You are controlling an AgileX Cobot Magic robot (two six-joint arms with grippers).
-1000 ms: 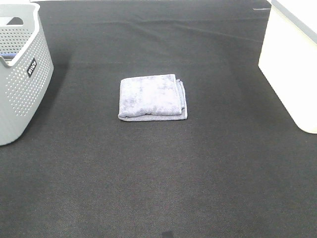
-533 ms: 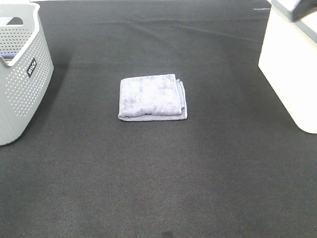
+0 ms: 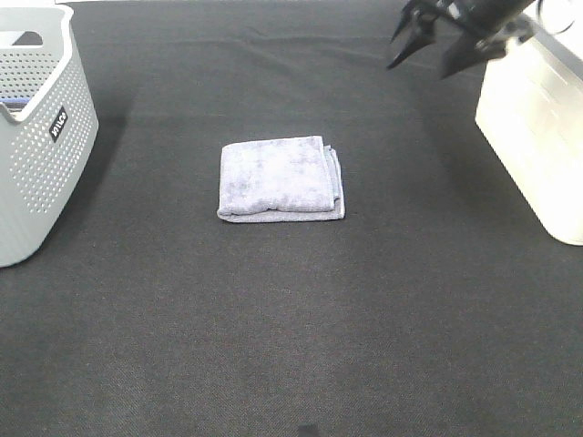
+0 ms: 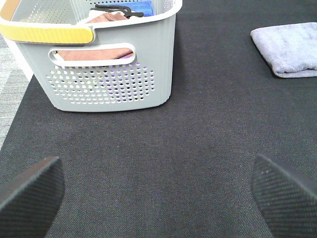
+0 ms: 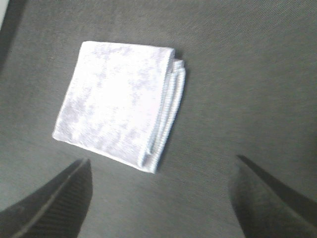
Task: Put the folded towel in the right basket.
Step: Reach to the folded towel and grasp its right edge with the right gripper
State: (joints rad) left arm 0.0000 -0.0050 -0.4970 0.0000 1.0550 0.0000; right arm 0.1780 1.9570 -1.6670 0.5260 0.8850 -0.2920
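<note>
The folded lavender-grey towel [image 3: 281, 178] lies flat on the black mat in the middle; it also shows in the right wrist view [image 5: 121, 111] and at the edge of the left wrist view [image 4: 289, 48]. My right gripper [image 3: 433, 47] is open and empty, high at the far right, well away from the towel and next to the cream right basket [image 3: 537, 127]. In its wrist view the open gripper [image 5: 161, 196] frames the towel from above. My left gripper [image 4: 158, 191] is open and empty, low over the mat, and out of the high view.
A grey perforated basket [image 3: 36, 137] stands at the far left; in the left wrist view it [image 4: 106, 64] holds cloths and has a yellow handle. The black mat [image 3: 291, 328] covers the table.
My right arm has come into the high view at the top right, beside the right basket. The towel and baskets have not moved.
</note>
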